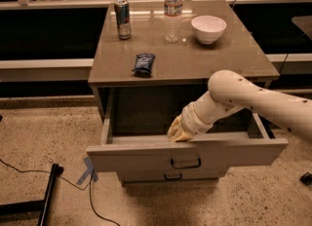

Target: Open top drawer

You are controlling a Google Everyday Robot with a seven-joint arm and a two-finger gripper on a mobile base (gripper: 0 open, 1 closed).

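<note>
The top drawer (146,158) is pulled well out from under the grey-brown cabinet top; its flat front carries a small black handle (185,163). My gripper (178,131) sits at the inner side of the drawer front's top edge, just above and left of the handle, with my white arm (253,101) reaching in from the right. The fingertips are hidden by the drawer front. A shorter drawer front (170,176) with a like handle shows below, shut.
On the cabinet top (214,62) stand a drink can (122,19), a water bottle (172,11), a white bowl (208,28) and a dark snack packet (144,63). A black stand leg (46,196), a cable and blue tape (89,169) lie on the floor at the left.
</note>
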